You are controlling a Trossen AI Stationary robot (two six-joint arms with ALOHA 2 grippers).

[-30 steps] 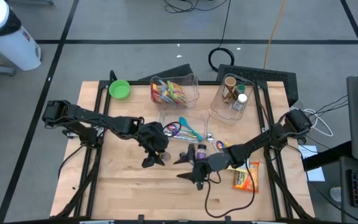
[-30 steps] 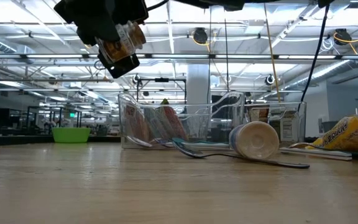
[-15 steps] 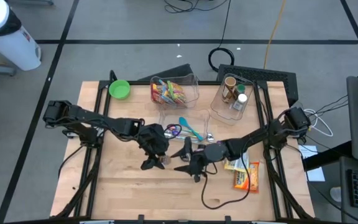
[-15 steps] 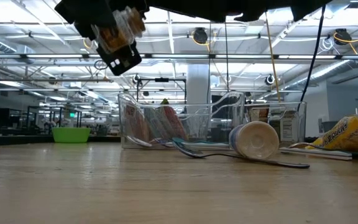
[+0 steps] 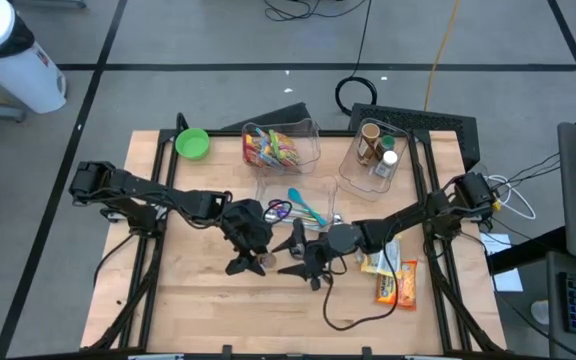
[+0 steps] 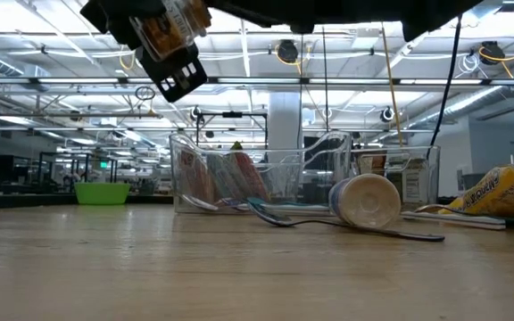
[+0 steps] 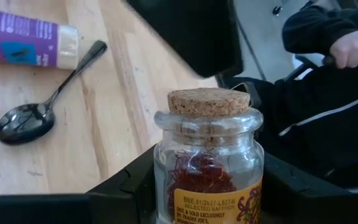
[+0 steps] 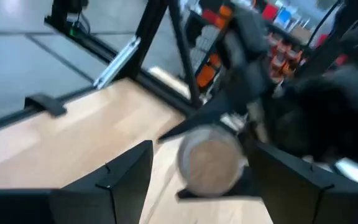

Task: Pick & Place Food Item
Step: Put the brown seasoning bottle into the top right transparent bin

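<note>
The saffron jar (image 7: 207, 163), glass with a cork stopper, is clamped tipped well over between the left gripper's (image 5: 249, 252) jaws and held in the air above the table (image 5: 188, 300), at centre frame in the high view and upper left in the low view. The right gripper (image 5: 306, 262) stands just right of it, jaws spread and holding nothing, facing the jar's cork. A spoon (image 7: 39, 109) and a purple-labelled bottle (image 7: 27, 43) lie on the table. Two clear bins (image 5: 281, 146) sit at the upper table edge, a green bowl (image 5: 192, 144) upper left, and a snack packet (image 5: 394, 286) lower right.
</note>
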